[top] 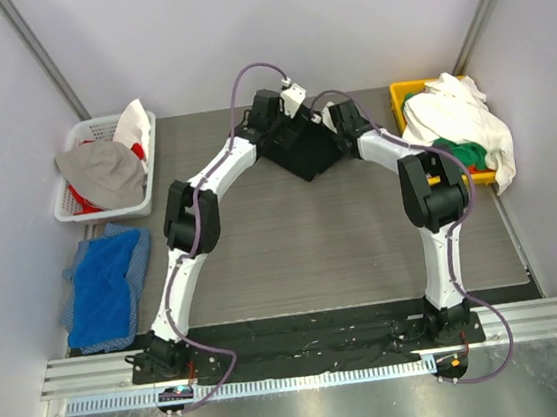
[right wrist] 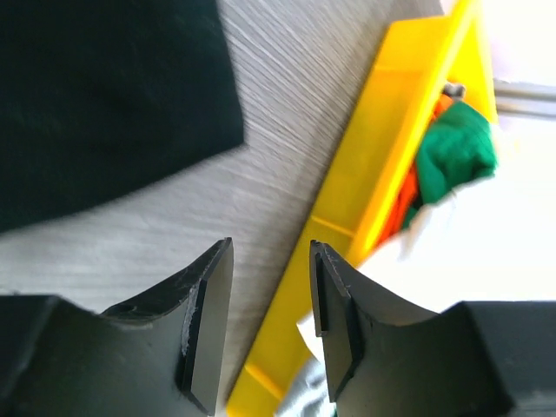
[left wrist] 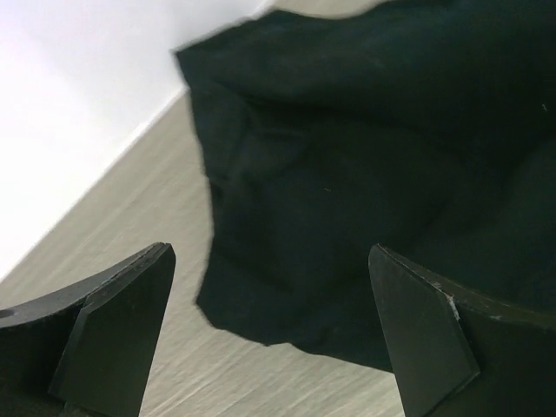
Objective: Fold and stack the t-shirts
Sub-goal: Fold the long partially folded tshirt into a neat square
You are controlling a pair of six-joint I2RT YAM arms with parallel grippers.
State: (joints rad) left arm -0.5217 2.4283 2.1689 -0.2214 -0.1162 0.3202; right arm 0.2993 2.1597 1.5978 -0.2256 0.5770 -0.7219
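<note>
- Sitting at the far middle of the tabletop (top: 303, 246), the black t-shirt (top: 305, 155) is a small dark shape. It lies right between the two arms, so both can reach it.
- The left end effector (left wrist: 274, 304) is spread wide and holds nothing. It hangs just over the shirt's soft, rumpled edge, maybe ready to pinch it.
- The right end effector (right wrist: 271, 304) is only partly open, and nothing is between its fingers (right wrist: 213, 313). It hangs over bare tabletop, with the black shirt on one side and the yellow bin (right wrist: 382, 165) on the other.
- The yellow bin at the right holds the white t-shirts (top: 465, 122) and a green t-shirt (top: 466, 154). I think they wait there for their turn.
- A white basket (top: 77, 206) with a grey cloth (top: 103, 168) is at the left, and a blue cloth (top: 107, 288) lies nearer the camera.
- The black shirt looks only partly neat, so I think the folding is not done.
</note>
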